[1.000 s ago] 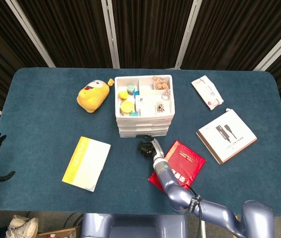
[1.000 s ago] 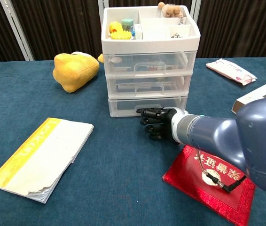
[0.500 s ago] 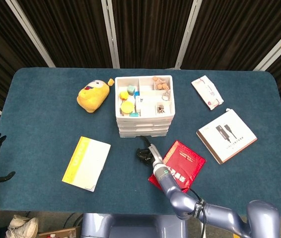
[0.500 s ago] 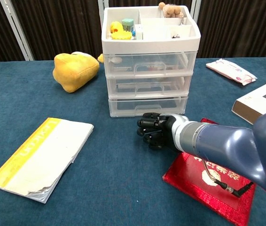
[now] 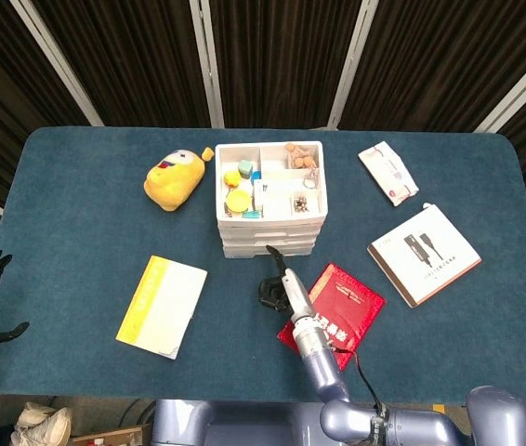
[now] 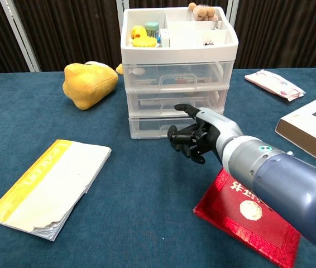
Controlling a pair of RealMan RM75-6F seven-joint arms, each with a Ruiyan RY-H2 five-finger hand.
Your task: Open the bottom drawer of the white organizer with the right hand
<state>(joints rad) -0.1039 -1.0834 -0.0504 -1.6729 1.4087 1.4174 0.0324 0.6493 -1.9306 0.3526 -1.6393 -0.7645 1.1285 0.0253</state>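
The right hand (image 6: 194, 135), fingers curled and holding nothing, is hovering at 6 o'clock of the white plastic three-drawer organizer (image 6: 175, 78), whose bottom drawer (image 6: 152, 125) is closed.

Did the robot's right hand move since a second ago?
Yes. In the chest view the right hand has risen, now overlapping the white plastic drawer organizer's bottom drawer instead of hanging just below it.
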